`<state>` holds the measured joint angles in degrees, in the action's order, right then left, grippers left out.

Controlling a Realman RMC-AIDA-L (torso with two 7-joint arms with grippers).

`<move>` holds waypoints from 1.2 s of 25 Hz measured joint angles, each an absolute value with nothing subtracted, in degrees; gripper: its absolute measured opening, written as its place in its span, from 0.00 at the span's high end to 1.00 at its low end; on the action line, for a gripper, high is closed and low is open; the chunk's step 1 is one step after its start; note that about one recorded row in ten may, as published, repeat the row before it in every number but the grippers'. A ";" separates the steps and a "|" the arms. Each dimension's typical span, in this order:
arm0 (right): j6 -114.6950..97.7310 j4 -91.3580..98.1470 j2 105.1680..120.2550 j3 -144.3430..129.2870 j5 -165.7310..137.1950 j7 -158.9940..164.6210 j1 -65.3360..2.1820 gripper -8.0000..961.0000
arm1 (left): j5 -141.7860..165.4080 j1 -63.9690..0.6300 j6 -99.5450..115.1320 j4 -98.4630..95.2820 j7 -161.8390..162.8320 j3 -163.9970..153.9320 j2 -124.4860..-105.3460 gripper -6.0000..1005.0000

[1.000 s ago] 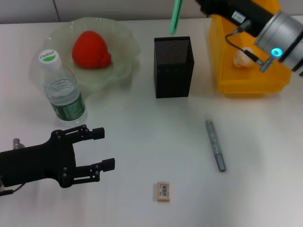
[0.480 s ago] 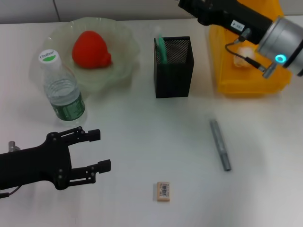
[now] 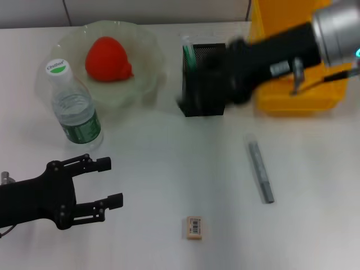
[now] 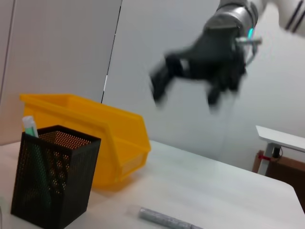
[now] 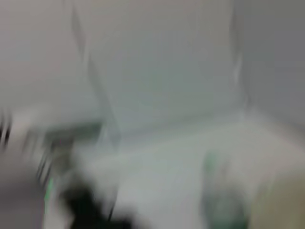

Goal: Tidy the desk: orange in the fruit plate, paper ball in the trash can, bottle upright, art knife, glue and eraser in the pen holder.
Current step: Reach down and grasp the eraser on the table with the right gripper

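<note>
Your right pincer [image 4: 188, 78] has let go of the green glue [image 3: 190, 56], which now stands inside the pen holder [image 3: 205, 90]; its fingers are spread and empty. The art knife [image 3: 260, 171] and eraser [image 3: 193, 228] still lie on the desk [image 3: 169, 169]. Your left pincer [image 3: 107, 183] hovers released.

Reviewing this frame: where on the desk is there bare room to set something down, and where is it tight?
Bare patches: the middle, between bottle, pen holder, eraser and art knife; and the near right corner beyond the knife. Crowded: the far edge, with fruit plate, holder, yellow bin and right gripper. The left gripper, open, fills the near left.
</note>
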<state>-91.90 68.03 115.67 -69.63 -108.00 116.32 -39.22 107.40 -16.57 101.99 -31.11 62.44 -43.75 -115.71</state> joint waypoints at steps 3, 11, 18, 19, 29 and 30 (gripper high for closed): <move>-101.01 69.07 116.24 -70.12 -122.51 123.71 -45.83 0.28 | 107.41 -16.49 102.07 -31.12 62.97 -44.05 -115.22 0.20; -102.55 69.74 119.71 -90.32 -137.77 142.76 -52.87 0.28 | 107.40 -16.33 102.16 -31.12 64.39 -43.73 -113.86 0.20; -96.39 69.12 119.86 -104.99 -134.66 149.54 -53.58 0.28 | 107.39 -16.18 102.66 -31.12 65.38 -43.48 -113.21 0.20; -94.53 69.12 119.87 -107.28 -133.04 150.06 -53.45 0.28 | 107.40 -16.17 102.65 -31.12 65.39 -43.48 -113.21 0.20; -86.52 69.15 119.89 -116.89 -131.22 151.68 -52.11 0.28 | 107.40 -16.00 102.60 -31.11 65.13 -43.50 -113.52 0.20; -85.72 69.14 119.88 -117.60 -131.18 151.91 -52.06 0.28 | 107.40 -15.98 102.60 -31.11 65.11 -43.50 -113.53 0.20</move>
